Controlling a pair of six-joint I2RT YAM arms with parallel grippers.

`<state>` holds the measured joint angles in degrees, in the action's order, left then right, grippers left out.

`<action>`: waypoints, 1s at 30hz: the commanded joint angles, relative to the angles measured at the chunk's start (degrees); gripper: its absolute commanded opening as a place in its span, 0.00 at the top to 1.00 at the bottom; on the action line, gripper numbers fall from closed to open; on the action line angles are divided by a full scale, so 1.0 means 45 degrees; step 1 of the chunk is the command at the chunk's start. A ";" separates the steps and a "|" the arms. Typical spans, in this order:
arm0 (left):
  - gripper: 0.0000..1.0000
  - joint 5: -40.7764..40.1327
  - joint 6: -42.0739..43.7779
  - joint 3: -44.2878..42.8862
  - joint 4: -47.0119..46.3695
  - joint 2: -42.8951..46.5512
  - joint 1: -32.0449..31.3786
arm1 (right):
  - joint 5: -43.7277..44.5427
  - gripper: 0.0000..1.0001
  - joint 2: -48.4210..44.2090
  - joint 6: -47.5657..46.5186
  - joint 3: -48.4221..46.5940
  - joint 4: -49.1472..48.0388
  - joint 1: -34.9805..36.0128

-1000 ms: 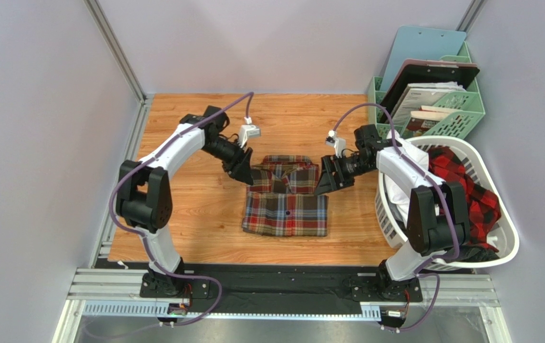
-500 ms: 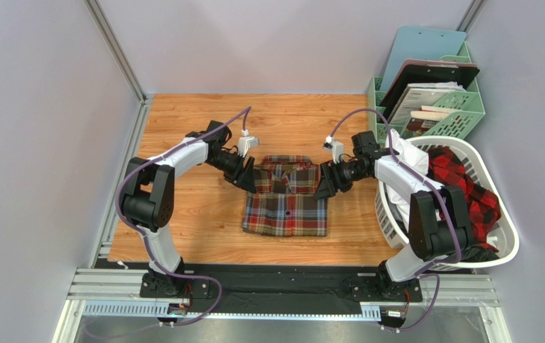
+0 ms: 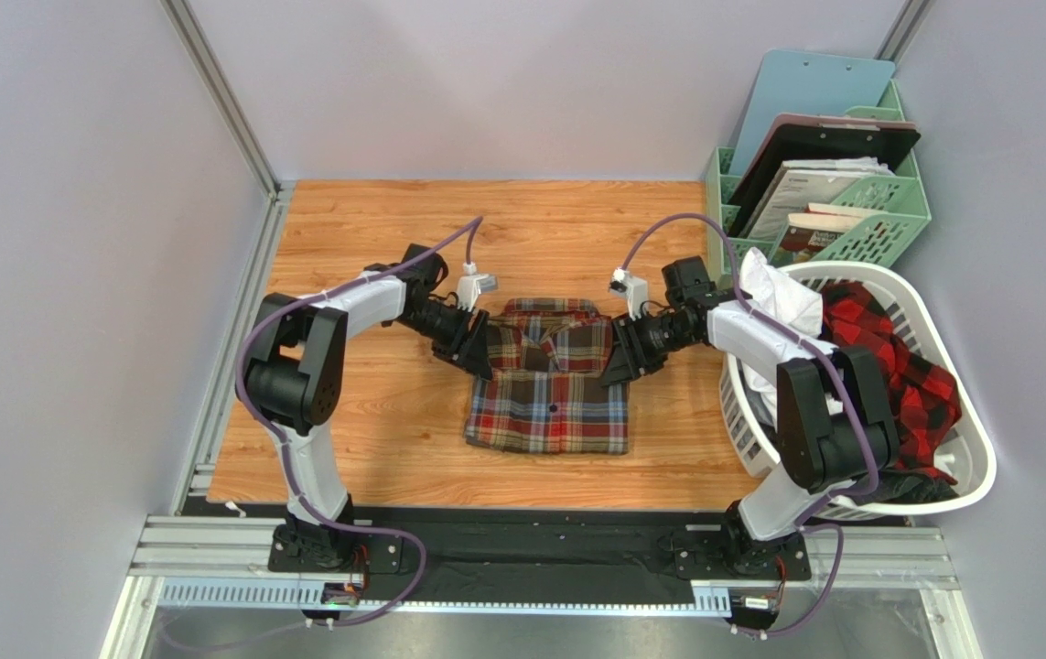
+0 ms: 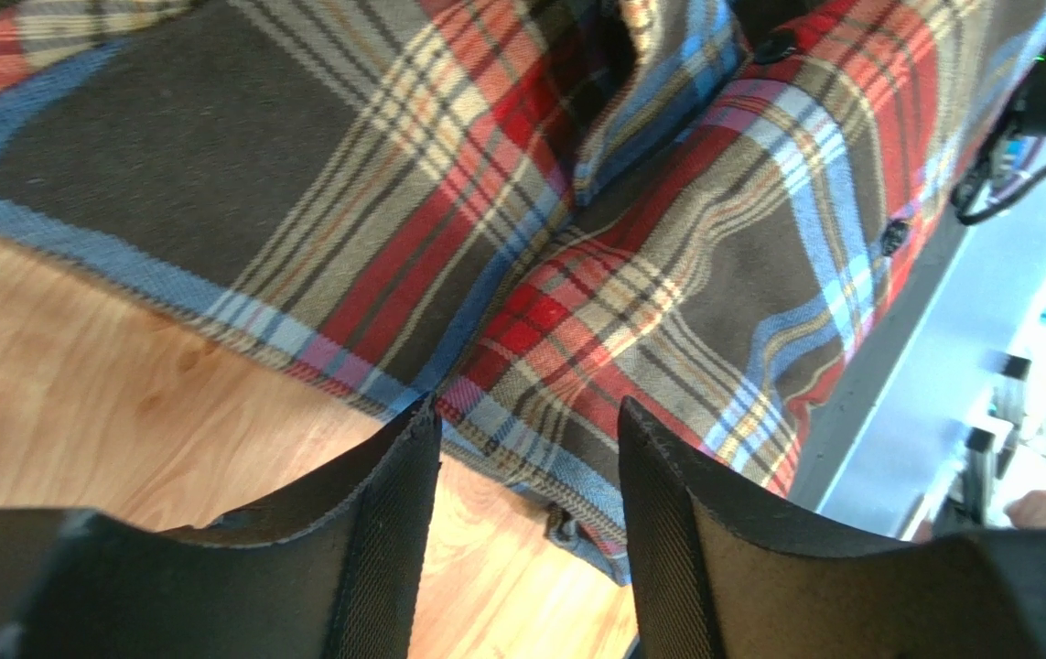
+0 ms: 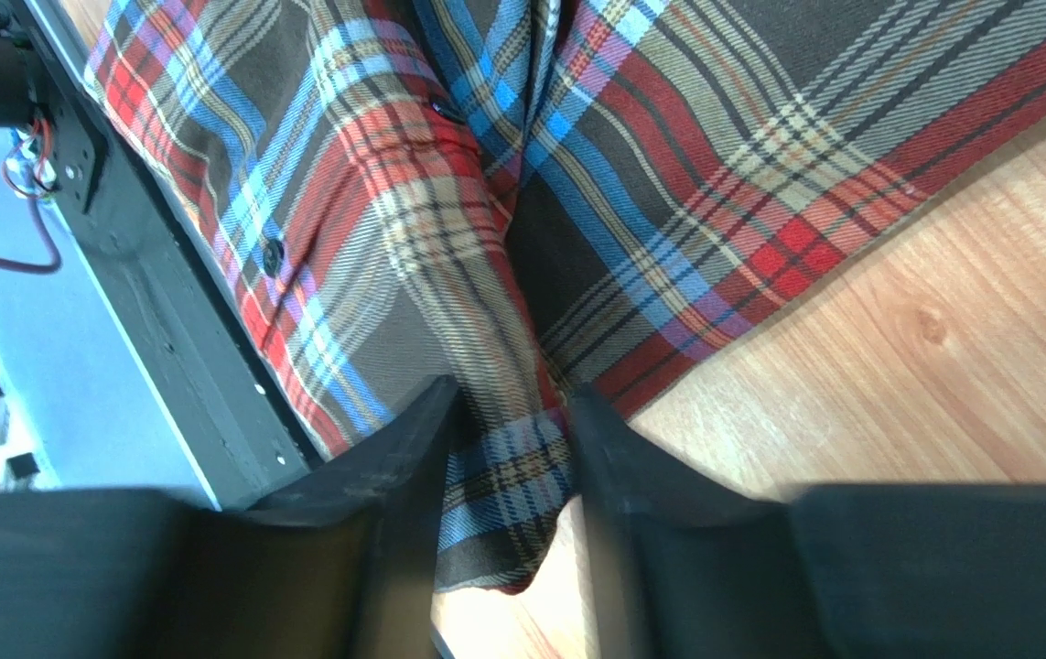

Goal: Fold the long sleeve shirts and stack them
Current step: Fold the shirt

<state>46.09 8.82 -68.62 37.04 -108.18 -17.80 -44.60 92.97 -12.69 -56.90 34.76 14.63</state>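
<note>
A dark brown-olive tartan long sleeve shirt [image 3: 549, 391] lies folded into a rectangle, collar to the far side, in the middle of the wooden table [image 3: 349, 275]. My left gripper [image 3: 477, 354] is low at its left edge, open. In the left wrist view the shirt's hem [image 4: 528, 440] runs across the gap of that gripper [image 4: 521, 419]. My right gripper [image 3: 618, 364] is at the shirt's right edge. In the right wrist view that gripper [image 5: 512, 405] has a fold of the plaid cloth [image 5: 508, 474] between both fingers. A red-and-black check shirt [image 3: 899, 357] lies in the basket.
A white laundry basket [image 3: 982, 453] stands at the right edge of the table, with a white cloth [image 3: 769, 295] over its near rim beside my right arm. A green organiser [image 3: 886, 227] with folders stands at the back right. Grey walls enclose the table.
Both arms have come down at the shirt's side edges. The right gripper's jaws have narrowed onto the cloth. The left gripper's opening is a little narrower.
</note>
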 commanded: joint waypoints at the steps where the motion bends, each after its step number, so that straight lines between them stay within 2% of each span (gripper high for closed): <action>1: 0.52 0.1612 -0.0182 -0.0064 -0.0105 -0.0042 0.0030 | -0.0323 0.68 -0.0093 0.0026 0.0086 -0.0655 0.0166; 5: 0.75 0.2336 -0.0124 0.0248 -0.0086 0.0599 0.0030 | -0.0518 0.87 -0.0444 0.0221 0.0184 -0.0500 0.0341; 6: 0.86 0.2492 -0.0047 0.0346 0.0069 0.0835 0.0030 | -0.0557 0.94 -0.0580 0.0357 0.0204 -0.0421 0.0361; 8: 1.00 0.2552 0.0168 0.0658 0.0439 0.1535 0.0030 | -0.0616 1.00 -0.1068 0.0495 0.0417 -0.0168 0.0459; 13: 1.00 0.2474 0.1807 0.1340 0.2724 0.2905 0.0011 | -0.0656 1.00 -0.2785 0.0399 0.1179 0.0691 0.0635; 19: 1.00 0.2435 0.2103 0.1772 0.2922 0.4450 0.0011 | -0.0791 1.00 -0.4506 0.0241 0.1377 0.1493 0.0770; 24: 1.00 0.2493 0.2258 0.1344 0.3642 0.4743 0.0030 | -0.0753 1.00 -0.4099 0.0125 0.0694 0.2078 0.0928; 27: 1.00 0.2571 0.2532 0.0817 0.4307 0.4958 0.0303 | -0.0811 1.00 -0.3690 -0.0071 -0.0398 0.2761 0.0928; 30: 1.00 0.2611 0.2980 -0.0662 0.5068 0.4686 0.0674 | -0.0890 1.00 -0.2968 -0.0227 -0.2019 0.3289 0.0909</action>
<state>55.81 17.69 -63.24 54.74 -88.58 -16.93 -47.07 76.93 -11.66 -56.80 46.87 18.72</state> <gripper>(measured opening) 0.006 0.011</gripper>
